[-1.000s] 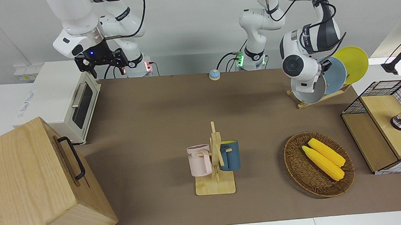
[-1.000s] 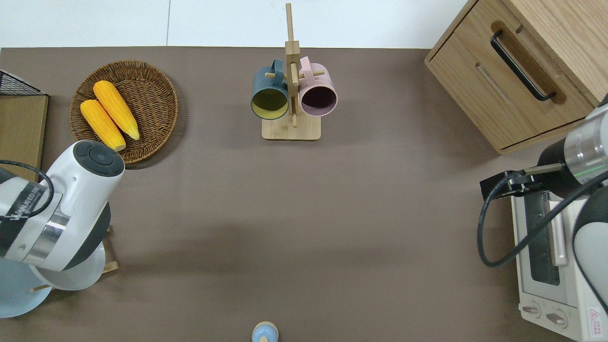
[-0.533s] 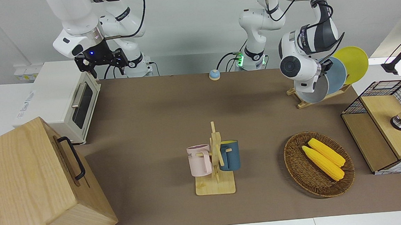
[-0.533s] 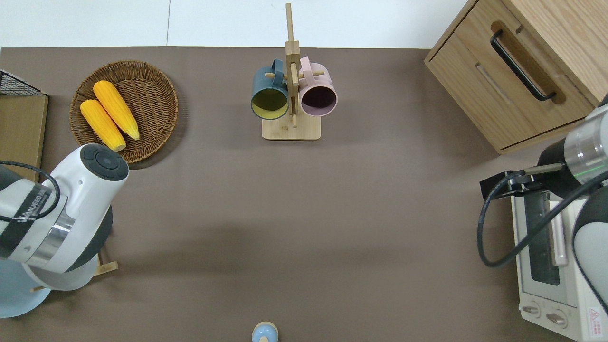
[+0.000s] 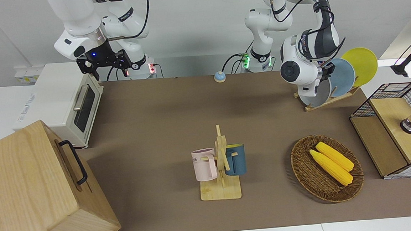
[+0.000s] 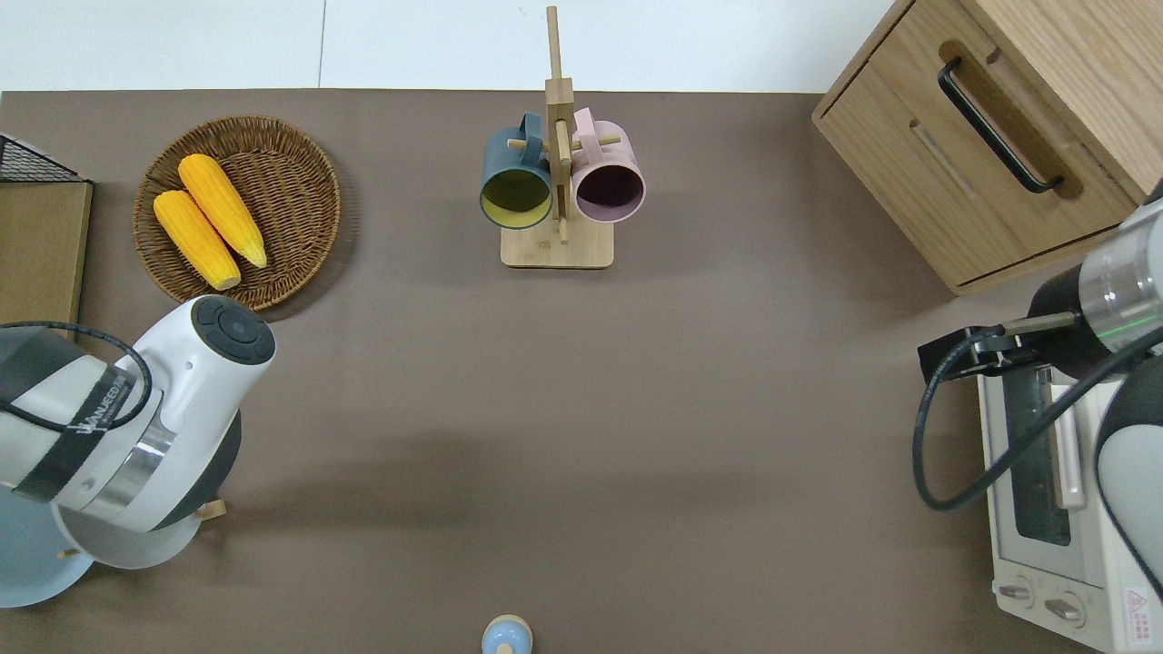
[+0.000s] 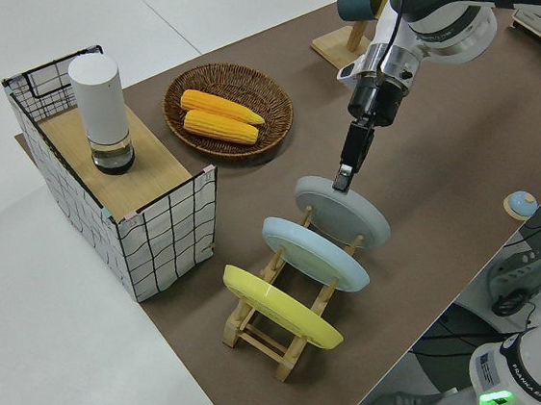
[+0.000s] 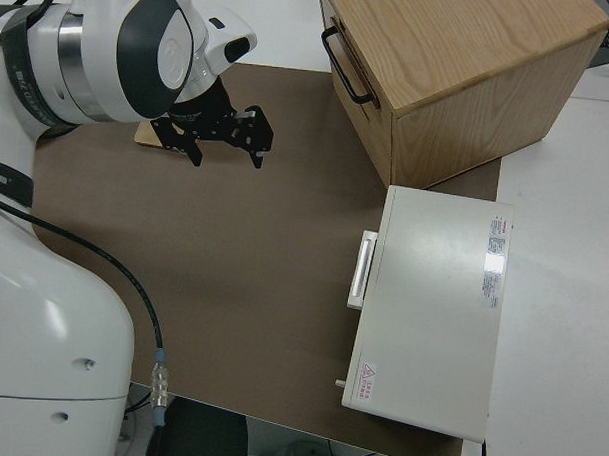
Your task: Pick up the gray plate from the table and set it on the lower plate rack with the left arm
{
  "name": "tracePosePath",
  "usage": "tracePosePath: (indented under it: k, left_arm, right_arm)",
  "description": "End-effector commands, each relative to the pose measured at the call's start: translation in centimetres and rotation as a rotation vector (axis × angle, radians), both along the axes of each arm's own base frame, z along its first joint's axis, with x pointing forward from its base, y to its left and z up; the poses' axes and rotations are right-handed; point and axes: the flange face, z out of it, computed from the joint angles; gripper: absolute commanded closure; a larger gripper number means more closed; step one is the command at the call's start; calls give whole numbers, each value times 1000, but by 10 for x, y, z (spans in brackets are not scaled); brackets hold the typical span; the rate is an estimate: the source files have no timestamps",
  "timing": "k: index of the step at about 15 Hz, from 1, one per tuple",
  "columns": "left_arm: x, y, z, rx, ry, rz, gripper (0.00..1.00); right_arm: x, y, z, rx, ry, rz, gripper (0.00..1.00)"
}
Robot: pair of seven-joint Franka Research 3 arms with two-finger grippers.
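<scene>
The gray plate [image 7: 342, 213] leans in the slot of the lower plate rack [image 7: 266, 333] that is farthest from the robots, beside the light blue plate [image 7: 315, 254] and the yellow plate [image 7: 281, 307]. My left gripper [image 7: 344, 176] comes down from above, opening at the gray plate's upper rim. In the front view the left wrist hides most of the gray plate [image 5: 315, 95]. In the overhead view only its edge [image 6: 127, 552] shows under the wrist. The rack stands on the table [image 5: 155, 115] at the left arm's end. My right gripper [image 8: 225, 137] is open and parked.
A wicker basket [image 5: 301, 166] with two corn cobs lies farther from the robots than the rack. A wire-sided box [image 5: 392, 129] stands beside it at the table's end. A mug stand [image 5: 221, 189], a toaster oven [image 5: 65, 102], a wooden cabinet [image 5: 28, 190] and a small blue bell [image 5: 219, 76] are also here.
My left wrist has swung toward the table's middle, and the gray plate has shifted with it in the rack. The right arm has not moved.
</scene>
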Motion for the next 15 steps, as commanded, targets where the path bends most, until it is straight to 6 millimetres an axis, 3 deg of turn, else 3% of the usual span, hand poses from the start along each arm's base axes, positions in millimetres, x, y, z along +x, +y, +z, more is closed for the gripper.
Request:
tracePosePath:
  k: [1, 3, 4, 7, 8, 15]
  left_arm:
    - [-7, 1, 3, -1, -19, -17, 9]
    - [-5, 0, 8, -6, -13, -24, 7]
    - [-1, 0, 19, -37, 23, -58, 7]
    - [25, -2, 76, -246, 8, -81, 7]
    - [30, -3, 85, -273, -14, -75, 7]
    - [47, -32, 126, -561, -123, -38, 7]
  right_arm:
    - [-2, -2, 4, -8, 0, -14, 17]
    - [-2, -2, 4, -7, 0, -14, 17]
    - [-2, -2, 4, -7, 0, -14, 17]
    - [-2, -2, 3, -7, 2, -14, 17]
    - [-2, -2, 4, -8, 0, -14, 17]
    - [-2, -2, 4, -8, 0, -14, 17]
